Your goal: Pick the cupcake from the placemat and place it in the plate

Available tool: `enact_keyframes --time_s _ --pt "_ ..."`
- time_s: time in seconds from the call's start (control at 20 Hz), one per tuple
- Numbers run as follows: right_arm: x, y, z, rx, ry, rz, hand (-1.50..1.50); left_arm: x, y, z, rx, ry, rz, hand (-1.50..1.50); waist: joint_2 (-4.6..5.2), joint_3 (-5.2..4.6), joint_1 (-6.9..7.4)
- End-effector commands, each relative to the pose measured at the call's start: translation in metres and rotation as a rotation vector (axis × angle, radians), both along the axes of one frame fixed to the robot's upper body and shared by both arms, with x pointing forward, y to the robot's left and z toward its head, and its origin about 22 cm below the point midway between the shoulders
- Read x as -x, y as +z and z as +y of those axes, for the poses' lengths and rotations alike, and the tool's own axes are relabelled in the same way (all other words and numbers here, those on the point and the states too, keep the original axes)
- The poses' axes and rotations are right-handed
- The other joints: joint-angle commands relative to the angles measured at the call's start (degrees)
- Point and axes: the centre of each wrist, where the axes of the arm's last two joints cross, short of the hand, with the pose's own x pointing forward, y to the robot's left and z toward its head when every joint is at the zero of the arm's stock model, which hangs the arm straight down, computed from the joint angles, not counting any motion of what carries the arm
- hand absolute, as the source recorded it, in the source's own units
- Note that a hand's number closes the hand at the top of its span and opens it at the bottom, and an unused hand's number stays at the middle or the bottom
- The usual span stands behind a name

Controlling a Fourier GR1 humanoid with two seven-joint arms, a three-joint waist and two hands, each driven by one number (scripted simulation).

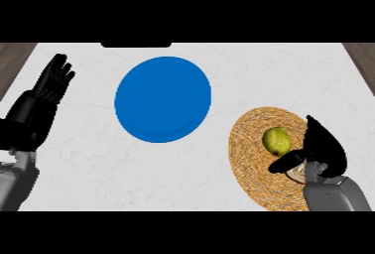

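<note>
One blue plate [162,99] is seen in the upper middle of the frame on the pale worktop [95,163], and one woven round placemat [253,163] is seen at the lower right. On the placemat one green fruit [277,141] is laid, just above one cupcake [300,173], which is largely hidden. The cupcake is not yet enclosed by the right hand [322,149], whose thumb and fingers are spread open at it. The left hand [51,82] is held open, fingers straight, at the upper left, well apart from the plate.
</note>
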Motion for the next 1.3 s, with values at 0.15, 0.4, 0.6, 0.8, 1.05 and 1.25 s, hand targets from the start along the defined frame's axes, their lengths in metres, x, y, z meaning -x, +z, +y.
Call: enact_keyframes --time_s 0.15,0.4,0.6,0.8,1.05,1.25 --pt "0.004 -0.012 0.008 0.023 -0.154 0.180 -1.50 -0.005 0.008 -0.008 0.004 0.001 0.005 0.00 0.13 0.07 0.29" --pt "0.018 -0.020 -0.019 -0.005 -0.140 0.223 -1.50 -0.002 -0.001 -0.011 -0.011 -0.002 0.002 0.00 0.09 0.08 0.06" --pt "0.007 -0.036 -0.018 -0.024 -0.138 0.243 -1.50 0.003 0.006 -0.009 0.009 -0.005 0.034 0.00 0.16 0.10 0.70" --pt "0.005 -0.059 -0.003 -0.002 -0.156 0.271 -1.50 -0.004 -0.008 -0.014 0.003 -0.012 0.003 0.00 0.31 0.08 0.61" --pt "0.011 -0.067 -0.024 -0.002 -0.139 0.183 1.50 0.006 0.002 -0.007 -0.007 -0.008 0.004 0.00 0.14 0.10 0.48" --pt "0.015 -0.076 -0.024 0.202 -0.088 0.076 1.50 -0.005 0.003 0.000 -0.007 -0.025 0.007 0.00 0.23 0.10 0.41"
